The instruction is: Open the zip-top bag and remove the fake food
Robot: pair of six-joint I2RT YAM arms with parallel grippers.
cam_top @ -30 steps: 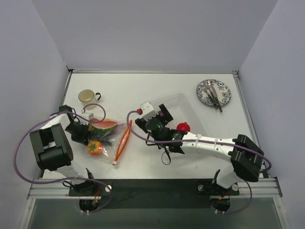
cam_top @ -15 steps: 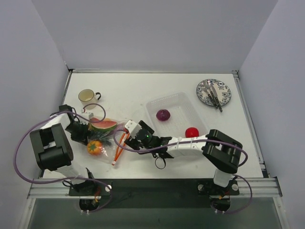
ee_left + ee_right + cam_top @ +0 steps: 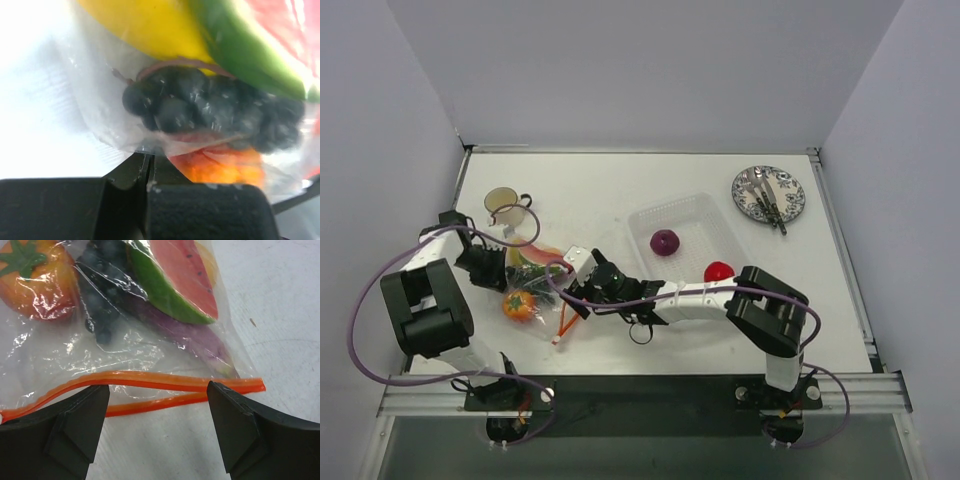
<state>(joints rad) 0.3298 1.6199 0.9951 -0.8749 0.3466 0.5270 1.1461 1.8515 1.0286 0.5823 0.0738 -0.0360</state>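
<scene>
The zip-top bag lies at the left of the table, its red-orange zip strip parted into two strands. Inside it are an orange fruit with a green top, dark grapes, a watermelon slice and a purple vegetable; a yellow piece shows in the left wrist view. My left gripper is shut on the bag's clear edge, at its far-left side. My right gripper is open and empty, straddling the zip strip at the bag's mouth.
A rigid clear tray right of the bag holds a purple piece and a red piece. A mug stands behind the bag. A patterned plate with cutlery sits at the back right.
My right arm has swung left from over the tray to the bag's mouth, leaving the purple piece in the tray. The left gripper has kept its hold and shifted slightly back.
</scene>
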